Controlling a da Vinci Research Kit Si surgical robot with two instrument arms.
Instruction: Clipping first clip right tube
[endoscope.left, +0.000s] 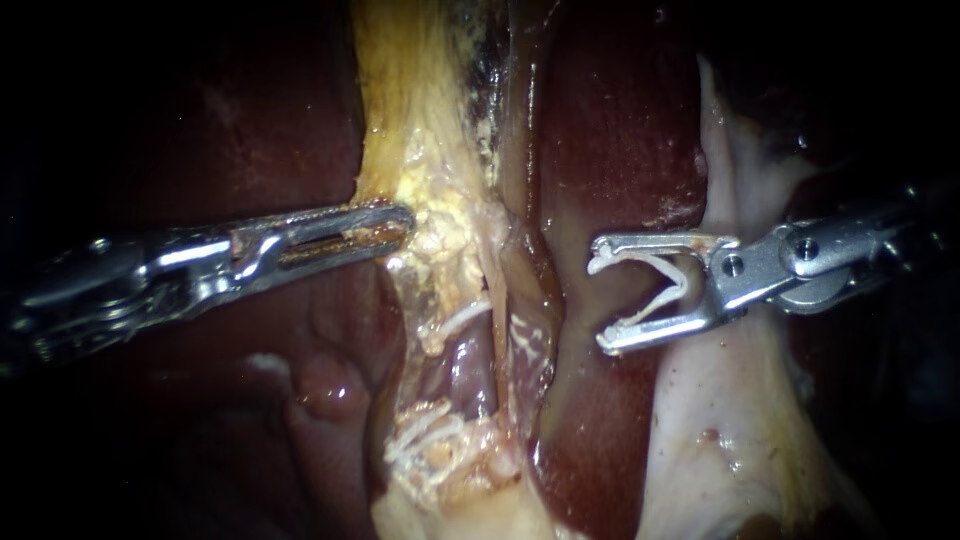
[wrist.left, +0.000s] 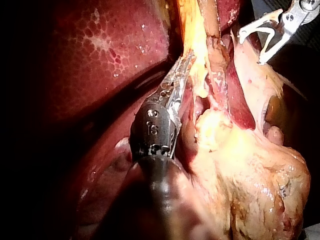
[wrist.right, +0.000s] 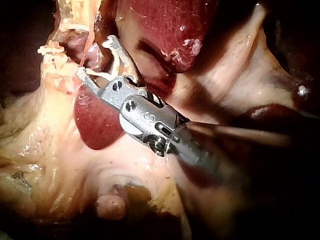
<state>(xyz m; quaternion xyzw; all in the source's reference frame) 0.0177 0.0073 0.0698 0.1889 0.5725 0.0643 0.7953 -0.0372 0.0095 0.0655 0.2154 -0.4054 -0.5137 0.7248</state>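
Close surgical view, tissue wet and glistening. Nearest the camera, two instruments come in from opposite sides. The left instrument (endoscope.left: 395, 222) has its slim jaws drawn narrow, pinching the edge of the yellow fatty tissue (endoscope.left: 440, 215). The right instrument (endoscope.left: 601, 303) has its jaws spread wide, and one white clip (endoscope.left: 668, 285) sits open between them, touching both. Its mouth faces the middle of the scene, with a gap between it and the tissue there.

Behind the instruments, at centre, what look like two tubes run top to bottom, side by side. The right tube (endoscope.left: 530, 290), brownish and shiny, is the one nearer the clip. White clips are already on the left tube, none on the right.

The right tube looks soft, slippery and thin-walled — likely to slide away or tear if tugged. The clip should probably straddle a bare stretch squarely, both legs reaching past the tube before closing.

Farthest back lies the dark red liver (endoscope.left: 610, 130).
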